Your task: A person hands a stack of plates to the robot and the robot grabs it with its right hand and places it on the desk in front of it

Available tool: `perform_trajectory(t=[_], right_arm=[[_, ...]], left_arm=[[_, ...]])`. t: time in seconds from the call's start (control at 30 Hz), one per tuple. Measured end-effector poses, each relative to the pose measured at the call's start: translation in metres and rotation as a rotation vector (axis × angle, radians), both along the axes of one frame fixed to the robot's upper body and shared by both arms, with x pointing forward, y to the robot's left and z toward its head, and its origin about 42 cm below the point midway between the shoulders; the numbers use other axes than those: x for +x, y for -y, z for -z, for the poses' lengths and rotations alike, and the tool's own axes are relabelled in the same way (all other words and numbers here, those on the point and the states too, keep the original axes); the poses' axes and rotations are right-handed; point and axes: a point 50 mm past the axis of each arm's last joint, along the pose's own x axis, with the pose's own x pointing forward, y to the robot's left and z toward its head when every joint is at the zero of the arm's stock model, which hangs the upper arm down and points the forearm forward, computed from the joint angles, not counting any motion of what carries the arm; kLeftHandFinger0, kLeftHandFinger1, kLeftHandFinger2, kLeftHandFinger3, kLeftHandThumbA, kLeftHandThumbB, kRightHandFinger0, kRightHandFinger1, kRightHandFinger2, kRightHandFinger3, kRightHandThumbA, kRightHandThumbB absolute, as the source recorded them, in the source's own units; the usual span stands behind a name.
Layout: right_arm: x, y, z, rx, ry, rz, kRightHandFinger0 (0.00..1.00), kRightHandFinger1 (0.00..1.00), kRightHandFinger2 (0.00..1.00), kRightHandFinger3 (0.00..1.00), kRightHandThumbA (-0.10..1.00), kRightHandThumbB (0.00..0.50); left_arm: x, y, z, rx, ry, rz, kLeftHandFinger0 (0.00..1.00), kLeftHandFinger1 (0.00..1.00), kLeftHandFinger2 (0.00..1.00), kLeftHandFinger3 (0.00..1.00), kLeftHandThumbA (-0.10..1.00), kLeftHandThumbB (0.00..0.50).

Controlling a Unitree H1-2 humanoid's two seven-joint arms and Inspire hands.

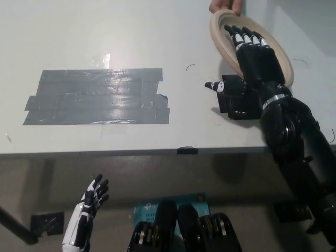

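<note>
A beige stack of plates (279, 56) hangs tilted over the desk's far right, held at its top edge by a person's hand (226, 6). My black right hand (249, 60) lies flat over the inside of the plates, fingers spread and pointing away from me, thumb out to the left. It is open and has no grip on the stack. My white left hand (86, 210) rests open below the desk edge at the lower left.
A patch of grey tape strips (97, 96) covers the left middle of the white desk (157, 37). The desk's front edge (131, 152) runs across the picture, with a small black tab (187, 150) on it.
</note>
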Motion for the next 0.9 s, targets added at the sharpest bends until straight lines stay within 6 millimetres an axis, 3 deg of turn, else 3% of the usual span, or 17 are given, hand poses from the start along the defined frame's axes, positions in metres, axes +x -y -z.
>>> perform_trajectory(t=[0.1, 0.2, 0.23, 0.27, 0.3, 0.33, 0.37, 0.4, 0.47, 0.5, 0.7, 0.87, 0.9], right_arm=[[0.0, 0.001, 0.002, -0.012, -0.013, 0.005, 1.0, 1.0, 1.0, 1.0, 0.8, 0.5], [0.007, 0.004, 0.014, -0.065, -0.035, 0.048, 1.0, 1.0, 1.0, 1.0, 0.56, 0.5], [0.008, 0.005, 0.017, -0.074, -0.042, 0.057, 1.0, 1.0, 1.0, 1.0, 0.54, 0.498], [0.012, 0.009, 0.028, -0.093, -0.053, 0.089, 0.9, 0.93, 1.0, 1.0, 0.48, 0.396], [0.014, 0.01, 0.032, -0.099, -0.058, 0.098, 0.52, 0.59, 0.74, 1.0, 0.5, 0.388], [0.015, 0.011, 0.036, -0.105, -0.064, 0.107, 0.02, 0.04, 0.18, 0.52, 0.53, 0.283], [0.016, 0.013, 0.042, -0.113, -0.067, 0.122, 0.02, 0.04, 0.18, 0.52, 0.53, 0.283], [0.019, 0.016, 0.05, -0.126, -0.071, 0.146, 0.0, 0.0, 0.01, 0.35, 0.51, 0.163], [0.02, 0.02, 0.056, -0.134, -0.068, 0.168, 0.0, 0.0, 0.0, 0.29, 0.5, 0.116], [0.021, 0.024, 0.06, -0.136, -0.059, 0.186, 0.0, 0.0, 0.0, 0.2, 0.51, 0.081], [0.025, 0.038, 0.069, -0.14, 0.001, 0.252, 0.0, 0.0, 0.01, 0.11, 0.55, 0.041], [0.024, 0.043, 0.066, -0.129, 0.078, 0.278, 0.0, 0.0, 0.34, 0.11, 0.6, 0.035], [0.024, 0.043, 0.064, -0.123, 0.095, 0.28, 0.0, 0.0, 0.36, 0.11, 0.55, 0.05]], left_arm=[[0.0, 0.0, 0.0, 0.0, 0.0, 0.0, 1.0, 1.0, 1.0, 1.0, 1.0, 0.292], [0.0, 0.0, 0.0, 0.0, 0.0, 0.0, 1.0, 1.0, 1.0, 1.0, 1.0, 0.289], [0.0, 0.0, 0.0, 0.0, 0.0, 0.0, 1.0, 1.0, 1.0, 1.0, 1.0, 0.288], [0.0, 0.0, 0.0, 0.0, -0.001, 0.0, 1.0, 1.0, 1.0, 1.0, 1.0, 0.282], [0.0, 0.0, 0.0, 0.0, -0.003, 0.0, 1.0, 1.0, 1.0, 1.0, 1.0, 0.282], [0.0, 0.0, 0.001, 0.001, -0.004, -0.001, 1.0, 1.0, 1.0, 1.0, 1.0, 0.278], [0.0, 0.0, 0.001, 0.001, -0.005, -0.001, 1.0, 1.0, 1.0, 1.0, 1.0, 0.278], [0.0, 0.0, 0.001, 0.0, -0.006, -0.001, 1.0, 1.0, 1.0, 1.0, 1.0, 0.277], [0.0, 0.0, 0.001, 0.001, -0.007, -0.001, 1.0, 1.0, 1.0, 1.0, 1.0, 0.278], [0.0, 0.0, 0.001, 0.001, -0.009, -0.001, 1.0, 1.0, 1.0, 1.0, 1.0, 0.274], [0.0, 0.0, 0.001, 0.001, -0.013, -0.001, 1.0, 1.0, 1.0, 1.0, 1.0, 0.273], [0.0, 0.0, 0.001, 0.0, -0.014, -0.001, 1.0, 1.0, 1.0, 1.0, 1.0, 0.247], [0.0, 0.0, 0.001, 0.0, -0.014, -0.001, 1.0, 1.0, 1.0, 1.0, 1.0, 0.247]])
